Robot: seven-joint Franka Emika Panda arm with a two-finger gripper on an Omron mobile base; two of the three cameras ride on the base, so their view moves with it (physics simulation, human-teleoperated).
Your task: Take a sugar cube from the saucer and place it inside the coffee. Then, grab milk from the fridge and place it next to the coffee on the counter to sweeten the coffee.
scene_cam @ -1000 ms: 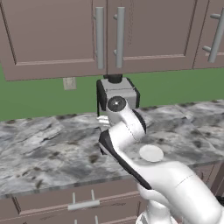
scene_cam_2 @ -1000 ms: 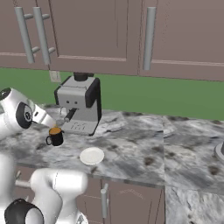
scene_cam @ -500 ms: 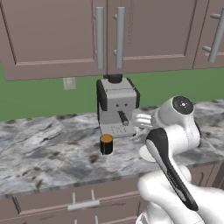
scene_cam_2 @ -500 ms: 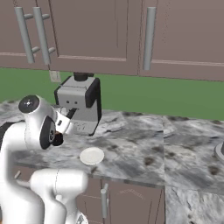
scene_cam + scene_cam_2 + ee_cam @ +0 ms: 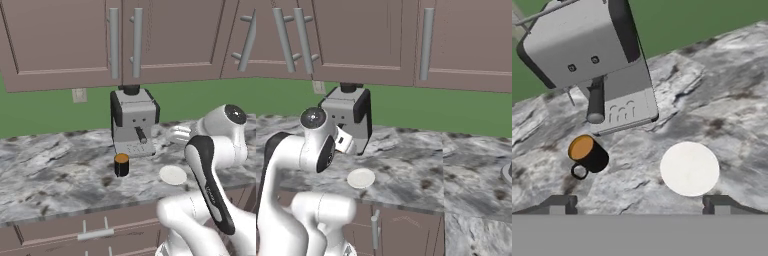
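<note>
The coffee (image 5: 121, 164) is a black cup with an orange-brown top, standing on the counter (image 5: 50, 175) in front of the espresso machine. To its right lies the white saucer (image 5: 173, 174), also seen as a bare white saucer (image 5: 689, 168) in the hand view, with the coffee (image 5: 587, 152) to its left. My gripper (image 5: 639, 205) hangs open above the counter, looking down at both, with nothing between its fingertips (image 5: 559, 204). In the right base view the saucer (image 5: 361, 178) lies beside my arm. The sugar cube, the milk and the fridge are out of view.
A grey-and-black espresso machine (image 5: 132, 122) stands at the back of the counter, under mauve wall cabinets (image 5: 125, 35) with bar handles. Drawers (image 5: 95, 232) run below the counter's front edge. My bent white arm (image 5: 215, 165) rises at the right.
My arm has swung from in front of the espresso machine to the right in the left base view, uncovering the coffee. The gripper has stayed open.
</note>
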